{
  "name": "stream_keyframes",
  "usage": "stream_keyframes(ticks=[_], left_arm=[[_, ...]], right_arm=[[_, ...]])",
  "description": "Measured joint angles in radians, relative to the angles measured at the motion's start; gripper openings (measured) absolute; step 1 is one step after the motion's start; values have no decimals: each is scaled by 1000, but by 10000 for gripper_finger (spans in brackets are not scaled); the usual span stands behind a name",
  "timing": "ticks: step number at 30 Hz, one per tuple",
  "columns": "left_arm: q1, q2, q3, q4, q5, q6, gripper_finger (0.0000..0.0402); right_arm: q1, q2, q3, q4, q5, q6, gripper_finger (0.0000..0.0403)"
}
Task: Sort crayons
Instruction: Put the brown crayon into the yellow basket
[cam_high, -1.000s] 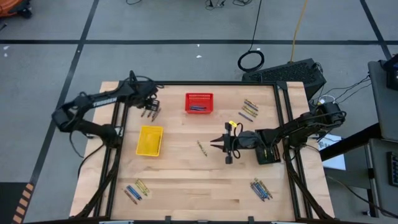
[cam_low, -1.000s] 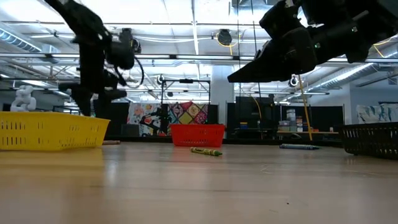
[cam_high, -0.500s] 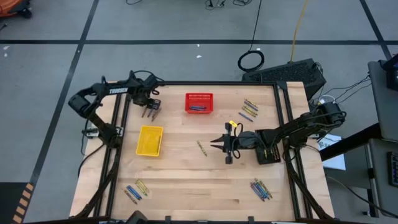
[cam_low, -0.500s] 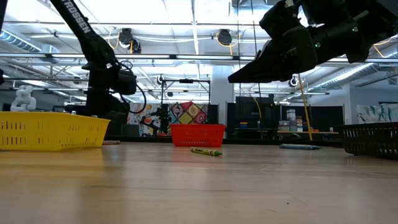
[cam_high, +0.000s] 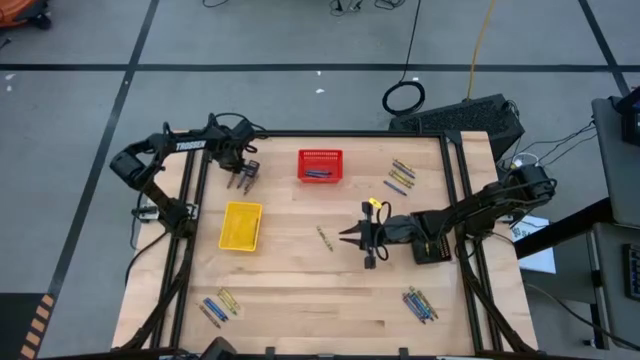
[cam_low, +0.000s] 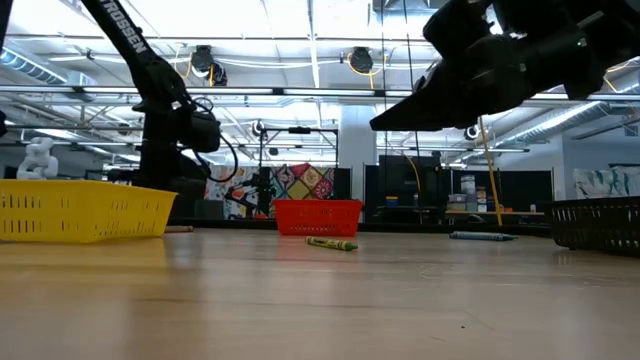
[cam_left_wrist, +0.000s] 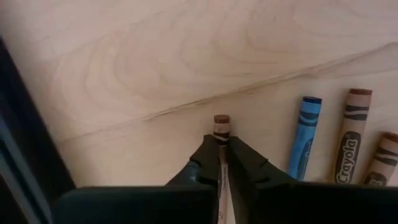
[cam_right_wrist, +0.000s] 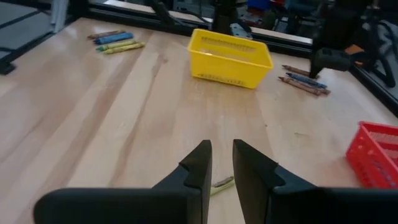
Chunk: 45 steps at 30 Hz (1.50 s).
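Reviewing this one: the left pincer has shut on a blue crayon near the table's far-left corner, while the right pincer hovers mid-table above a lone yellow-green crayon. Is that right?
Not quite. The left pincer is shut on a brown crayon, not a blue one; the blue crayon lies free beside it, as the left wrist view shows. The rest holds: the right pincer hovers mid-table above a lone yellow-green crayon.

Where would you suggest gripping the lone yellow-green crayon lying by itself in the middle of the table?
Grip the yellow-green crayon across its mid-length, coming straight down from above. It lies flat on the bare wooden table, thin, with nothing beside it, so fingers can straddle its narrow width.
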Motion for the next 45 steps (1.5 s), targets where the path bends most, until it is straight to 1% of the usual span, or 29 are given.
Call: stream_keyframes(ticks=[2,3,6,9,12,15,19,20,23,25,27,29,32,35,37,40,45], left_arm=[[1,-20,31,-54,-8,1,7],[-3,-40,53,-83,-11,1,5],[-39,-112,109,-186,-18,1,3],[-111,-216,153,-253,-19,-14,3],[-230,-330,157,-305,0,-79,1],[-396,-430,155,-338,5,-205,2],[-648,-518,111,-338,-6,-459,2],[-708,-529,94,-338,-14,-532,2],[-871,-535,34,-329,-97,-728,1],[-943,-530,-11,-309,-117,-838,1],[-993,-515,-55,-263,-119,-923,1],[-1023,-503,-92,-222,-119,-983,1],[-1034,-479,-126,-158,-104,-1026,0],[-1029,-454,-128,-165,-96,-1025,1],[-1020,-443,-128,-166,-84,-1021,10],[-1010,-434,-128,-168,-70,-997,38],[-986,-462,-116,-200,-59,-940,106]], right_arm=[[13,-1,1,-18,7,-4,50],[22,-7,1,-44,27,-5,50],[48,-46,1,-160,147,-2,50],[71,-107,1,-292,268,4,50],[82,-164,1,-372,343,8,50],[84,-192,1,-378,366,5,50],[84,-197,1,-360,366,-16,50],[84,-197,1,-361,366,-20,50],[84,-197,1,-360,366,-19,50],[84,-197,1,-361,366,-20,50],[84,-197,1,-360,366,-20,50],[84,-197,1,-359,365,-20,50],[84,-197,1,-356,365,-21,50],[84,-197,1,-353,365,-21,50],[84,-197,1,-353,364,-19,50],[84,-196,1,-359,363,-19,50],[84,-196,0,-361,363,-19,50]])
